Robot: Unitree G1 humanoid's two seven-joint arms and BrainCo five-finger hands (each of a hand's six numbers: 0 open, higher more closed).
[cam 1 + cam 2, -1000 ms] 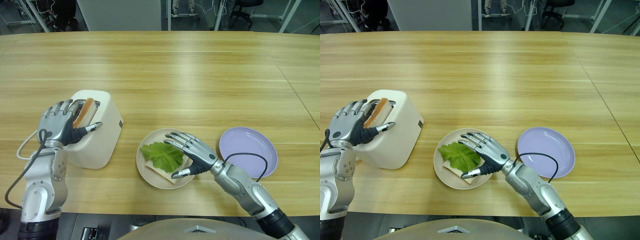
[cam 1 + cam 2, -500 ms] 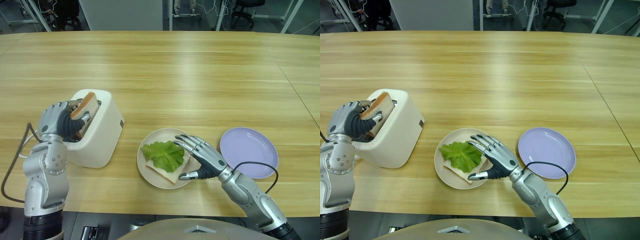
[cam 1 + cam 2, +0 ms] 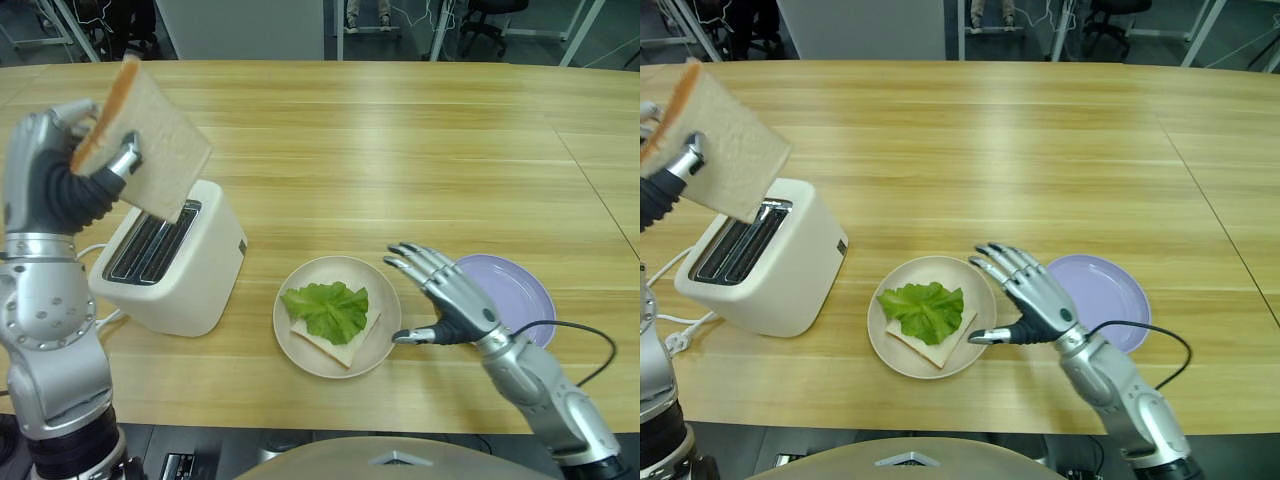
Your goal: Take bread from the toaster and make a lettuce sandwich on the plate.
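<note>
Glossy wooden table (image 3: 400, 150), matt plastic toaster (image 3: 190, 280)

The left hand (image 3: 50, 175) is a silver-grey metal shell with a ribbed black rubber palm, above a rounded silver forearm (image 3: 45, 320) with round joint caps. The right hand (image 3: 455, 302) matches, with dark fingertips; a thin black cable (image 3: 575, 325) loops from its wrist.

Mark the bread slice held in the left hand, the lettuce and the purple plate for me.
bread slice (image 3: 155, 150), left eye view, middle of its pale face.
lettuce (image 3: 328, 306), left eye view, centre of the leaf.
purple plate (image 3: 522, 292), left eye view, bare inner surface near its right side.
</note>
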